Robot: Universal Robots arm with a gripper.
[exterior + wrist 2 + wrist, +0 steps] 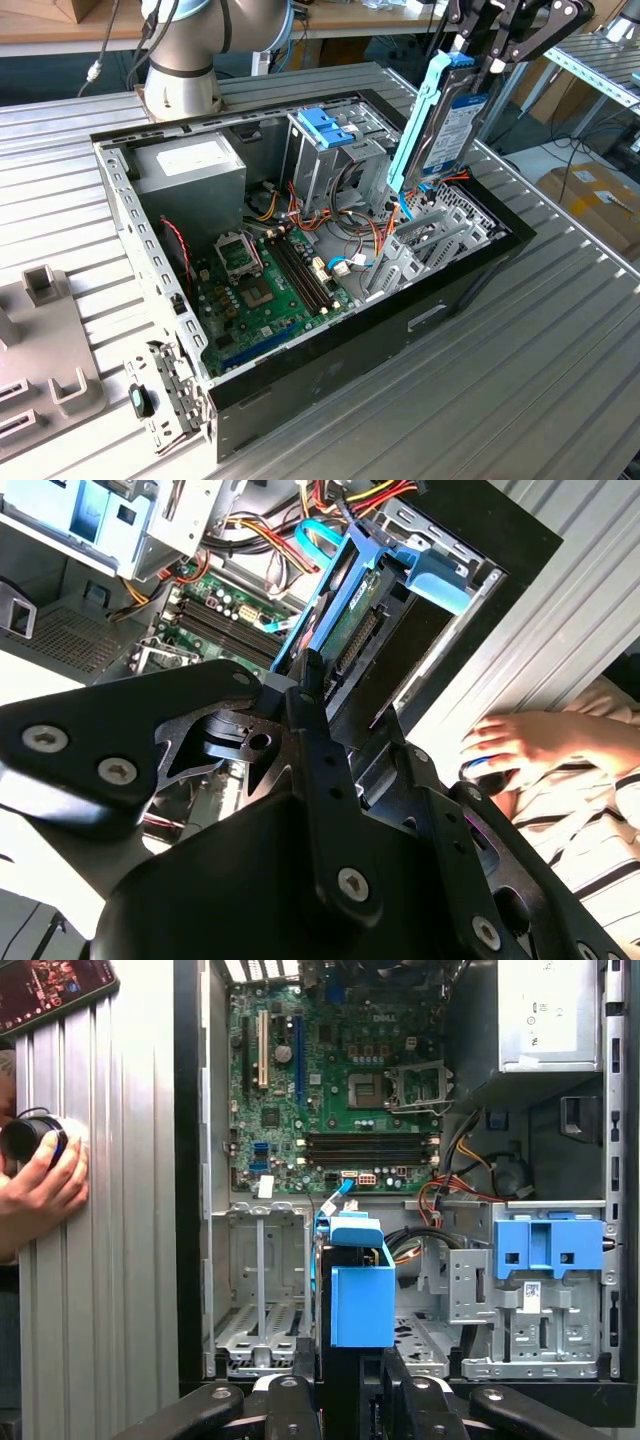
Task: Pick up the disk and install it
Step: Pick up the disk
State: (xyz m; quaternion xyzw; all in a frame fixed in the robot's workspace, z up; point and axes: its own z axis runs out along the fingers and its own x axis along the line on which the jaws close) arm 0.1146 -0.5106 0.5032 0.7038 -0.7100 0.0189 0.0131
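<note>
The gripper [345, 1392] is clamped on the disk [360, 1300], so pickup's done. It hangs on edge over the drive bays [262, 1300] inside the computer case [330, 372], not slotted in yet, so the install's what's left. The motherboard [340, 1070] sits further in.

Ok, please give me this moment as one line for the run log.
gripper: shut on disk | disk: upright over open computer case | install: not yet seated | person's hand: beside case
</note>
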